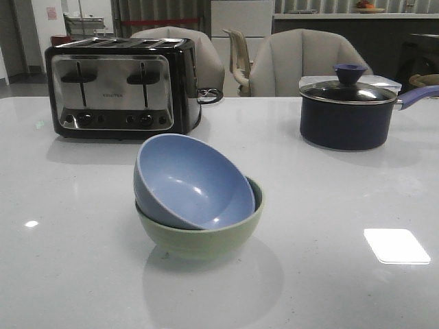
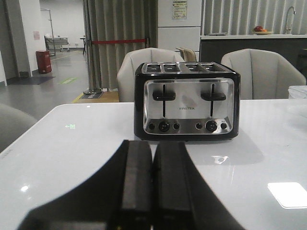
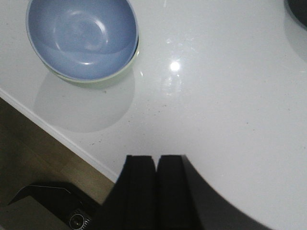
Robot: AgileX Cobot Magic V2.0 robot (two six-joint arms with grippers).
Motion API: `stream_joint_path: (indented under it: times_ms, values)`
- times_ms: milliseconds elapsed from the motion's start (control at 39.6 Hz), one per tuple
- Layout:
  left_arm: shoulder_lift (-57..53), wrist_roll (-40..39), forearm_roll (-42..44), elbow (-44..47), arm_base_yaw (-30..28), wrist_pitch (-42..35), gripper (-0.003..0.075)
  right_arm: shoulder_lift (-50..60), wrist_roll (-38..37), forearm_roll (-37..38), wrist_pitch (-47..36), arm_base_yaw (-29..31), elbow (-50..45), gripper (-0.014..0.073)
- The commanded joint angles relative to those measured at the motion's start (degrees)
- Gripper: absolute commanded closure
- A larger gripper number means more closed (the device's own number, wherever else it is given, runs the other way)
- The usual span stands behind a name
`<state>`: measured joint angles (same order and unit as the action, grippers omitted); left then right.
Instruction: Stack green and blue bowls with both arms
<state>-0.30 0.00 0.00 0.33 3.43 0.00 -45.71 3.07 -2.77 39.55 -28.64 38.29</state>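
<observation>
The dusty blue bowl point(image 1: 191, 181) rests tilted inside the pale green bowl point(image 1: 206, 238) near the middle of the white table; its opening leans toward the front right. The right wrist view shows the same pair from above, blue bowl point(image 3: 81, 36) nested in the green bowl point(image 3: 125, 66). Neither arm appears in the front view. My left gripper point(image 2: 153, 146) is shut with nothing between its fingers, facing the toaster. My right gripper point(image 3: 156, 159) is shut and empty, over the table's front edge, well apart from the bowls.
A black and chrome four-slot toaster point(image 1: 120, 86) stands at the back left. A dark lidded saucepan point(image 1: 348, 108) with a blue handle sits at the back right. Grey chairs point(image 1: 302, 62) stand behind the table point(image 1: 343, 192).
</observation>
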Motion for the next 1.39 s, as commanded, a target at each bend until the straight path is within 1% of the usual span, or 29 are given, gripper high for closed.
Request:
stream_joint_path:
  times_ms: [0, 126, 227, 454, 580, 757, 908, 1211, 1362]
  values:
    - [-1.17, -0.50, -0.46, 1.09, -0.14, -5.39, 0.0620, 0.37, 0.38, 0.35, -3.34, -0.03, 1.17, 0.0550]
    - [-1.17, -0.50, -0.46, 1.09, -0.14, -5.39, 0.0620, 3.69, 0.38, -0.10, -3.68, 1.44, -0.72, 0.0550]
    - [-1.17, -0.50, -0.46, 1.09, -0.14, -5.39, 0.0620, 9.86, 0.38, -0.10, -6.29, 6.30, -4.77, 0.0550]
    - [-1.17, -0.50, -0.46, 1.09, -0.14, -5.39, 0.0620, 29.63, 0.38, -0.10, -22.97, 18.90, -21.06, 0.0550]
    - [-1.17, -0.50, -0.46, 1.09, -0.14, -5.39, 0.0620, 39.17, 0.38, -0.10, -29.31, 23.10, -29.18, 0.0550]
    - [-1.17, -0.50, -0.46, 1.09, -0.14, -5.39, 0.0620, 46.24, 0.38, -0.10, -33.66, 25.14, -35.60, 0.0550]
    - [-1.17, -0.50, -0.46, 1.09, -0.14, -5.39, 0.0620, 47.44, 0.38, -0.38, -39.55, 25.68, -39.95, 0.0550]
    - [-1.17, -0.50, -0.46, 1.09, -0.14, -5.39, 0.0620, 47.44, 0.33, -1.09, -42.43, 25.68, -39.82, 0.0550]
    - [-1.17, -0.50, -0.46, 1.09, -0.14, -5.39, 0.0620, 47.44, 0.33, -1.09, -42.42, 27.44, -39.82, 0.0550]
